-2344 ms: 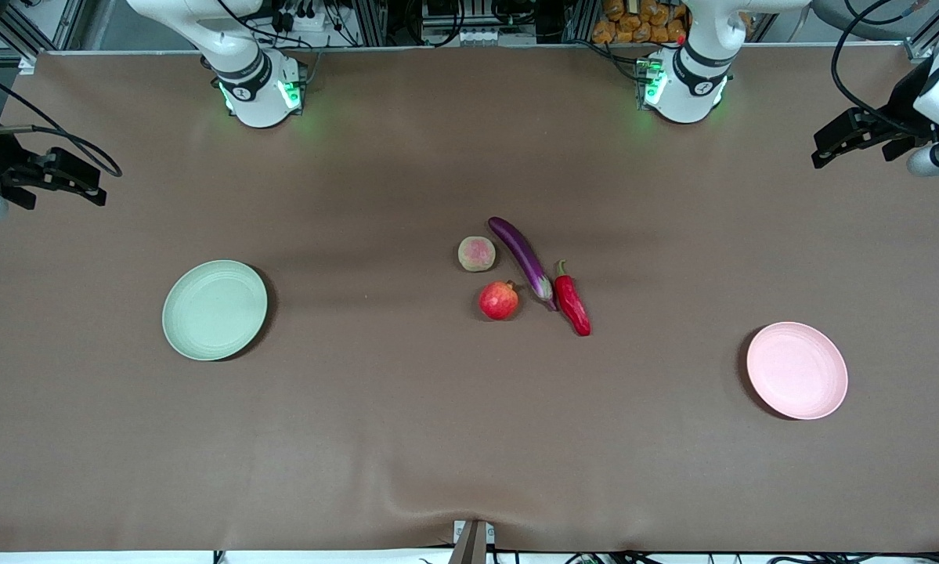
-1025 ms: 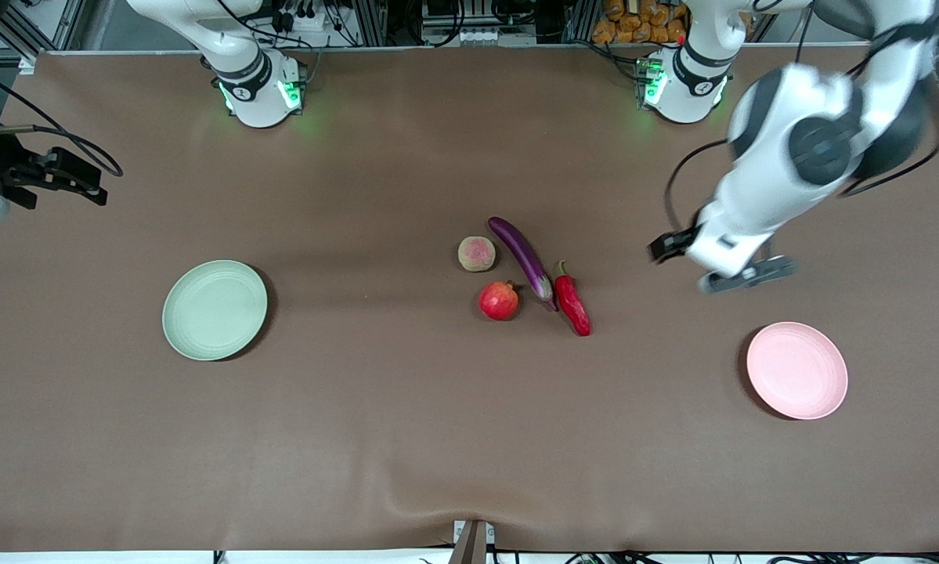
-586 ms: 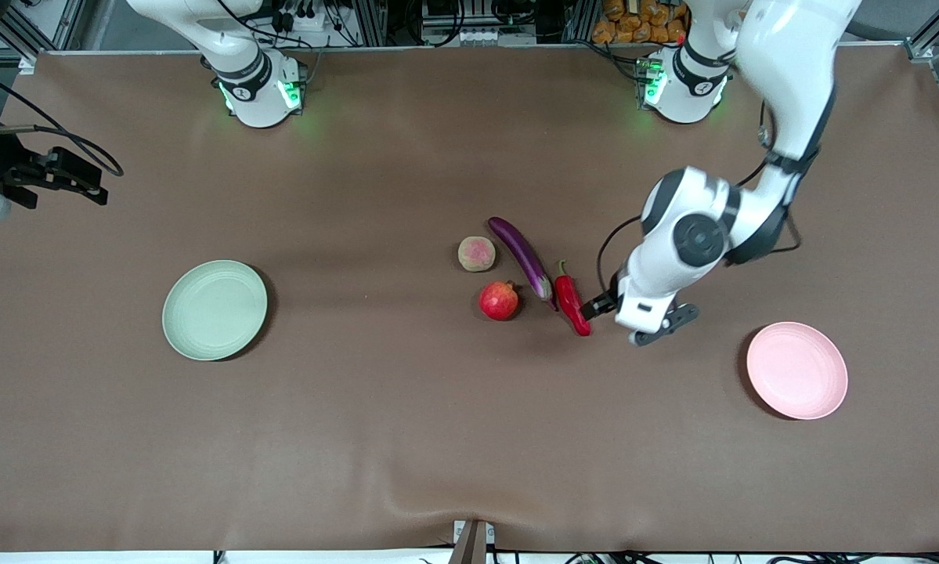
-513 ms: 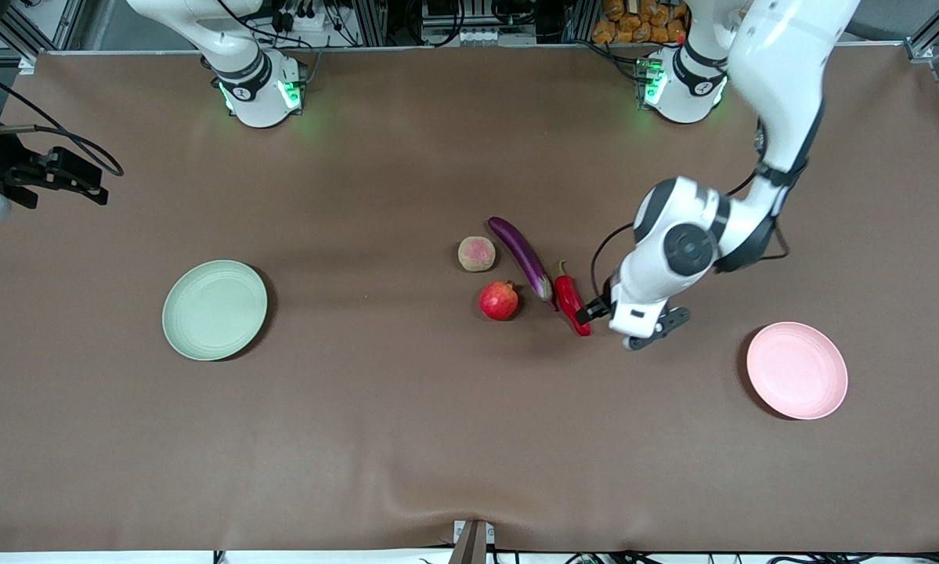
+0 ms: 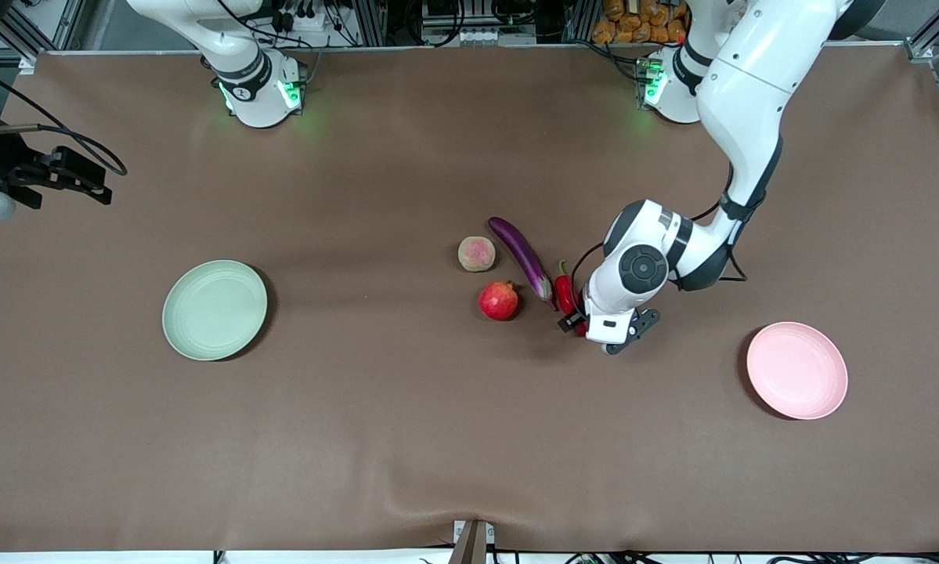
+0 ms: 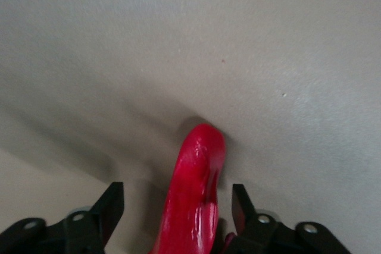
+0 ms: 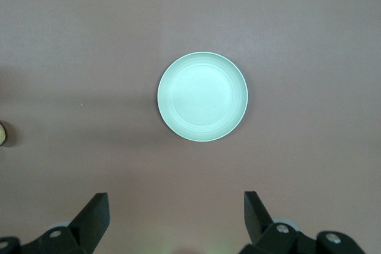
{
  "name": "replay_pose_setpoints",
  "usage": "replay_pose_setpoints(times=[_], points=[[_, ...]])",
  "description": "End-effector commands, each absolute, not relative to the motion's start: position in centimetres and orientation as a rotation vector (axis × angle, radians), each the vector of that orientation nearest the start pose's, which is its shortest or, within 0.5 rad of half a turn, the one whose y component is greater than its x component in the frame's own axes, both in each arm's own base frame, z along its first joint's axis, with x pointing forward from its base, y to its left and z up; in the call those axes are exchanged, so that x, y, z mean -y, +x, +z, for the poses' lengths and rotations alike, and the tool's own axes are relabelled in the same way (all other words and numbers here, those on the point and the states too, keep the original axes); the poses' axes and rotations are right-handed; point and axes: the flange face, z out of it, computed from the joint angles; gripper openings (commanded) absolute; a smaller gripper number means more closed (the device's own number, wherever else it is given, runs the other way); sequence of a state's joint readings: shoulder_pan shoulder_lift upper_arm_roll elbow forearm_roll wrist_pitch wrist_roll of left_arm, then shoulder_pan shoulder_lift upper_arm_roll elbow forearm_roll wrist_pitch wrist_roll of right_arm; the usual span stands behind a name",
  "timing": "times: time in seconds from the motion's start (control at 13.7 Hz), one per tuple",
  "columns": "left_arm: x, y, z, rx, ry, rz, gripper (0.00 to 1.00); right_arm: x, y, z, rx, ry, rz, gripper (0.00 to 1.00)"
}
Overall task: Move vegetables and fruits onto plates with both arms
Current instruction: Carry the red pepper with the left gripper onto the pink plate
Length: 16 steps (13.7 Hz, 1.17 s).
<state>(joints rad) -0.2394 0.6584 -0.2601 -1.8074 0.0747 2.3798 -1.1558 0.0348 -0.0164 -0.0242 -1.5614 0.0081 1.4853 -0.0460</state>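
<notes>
The red chili pepper (image 5: pixel 565 291) lies mid-table beside the purple eggplant (image 5: pixel 522 254), with the pomegranate (image 5: pixel 499 301) and the tan-green fruit (image 5: pixel 477 253) close by. My left gripper (image 5: pixel 585 316) is down at the chili's tip end, open. In the left wrist view the chili (image 6: pixel 196 194) lies between the spread fingers of my left gripper (image 6: pixel 177 191), which do not grip it. My right gripper (image 5: pixel 77 182) waits in the air at the right arm's end of the table, open and empty (image 7: pixel 175 201). The green plate (image 5: pixel 214 310) shows in the right wrist view (image 7: pixel 202 96).
The pink plate (image 5: pixel 796 370) lies toward the left arm's end of the table, nearer the front camera than the produce. Bare brown table surface lies between the produce and each plate.
The left arm swung in from the table's end and came down onto the chili's tip end. The right arm has stayed put. No produce has moved.
</notes>
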Motion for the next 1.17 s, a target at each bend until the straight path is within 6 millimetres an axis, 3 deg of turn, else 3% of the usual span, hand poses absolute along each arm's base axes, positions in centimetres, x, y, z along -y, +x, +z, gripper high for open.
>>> replay_pose_setpoints(times=[0.0,0.07,0.22,0.51,0.66,0.88,0.95,1.1], points=[[30.7,57.2,17.6,1.034,-3.003,0.154,0.0,-0.9,53.9,63.4,0.099,-3.125,0.086,1.0],[30.6,57.1,17.9,1.034,-3.002,0.149,0.0,-1.0,54.0,63.4,0.104,-3.128,0.081,1.0],[29.0,57.8,20.7,0.962,-3.003,0.103,0.0,-1.2,55.3,61.9,0.111,-3.14,0.113,1.0],[22.6,59.0,26.9,0.775,-2.931,0.161,0.0,-0.9,56.2,61.1,0.101,-3.142,0.13,1.0],[16.9,60.4,29.0,0.631,-2.914,0.156,0.0,-1.4,56.8,60.4,0.089,-3.136,0.125,1.0],[6.5,62.6,28.9,0.378,-2.907,0.162,0.0,-3.0,58.0,59.5,-0.019,-3.102,0.108,1.0],[3.3,63.1,28.6,0.307,-2.892,0.151,0.0,-4.2,58.5,58.9,-0.067,-3.07,0.105,1.0],[-0.9,64.6,28.2,0.2,-2.902,0.143,0.0,-7.8,59.4,57.8,-0.153,-3.049,0.107,1.0]])
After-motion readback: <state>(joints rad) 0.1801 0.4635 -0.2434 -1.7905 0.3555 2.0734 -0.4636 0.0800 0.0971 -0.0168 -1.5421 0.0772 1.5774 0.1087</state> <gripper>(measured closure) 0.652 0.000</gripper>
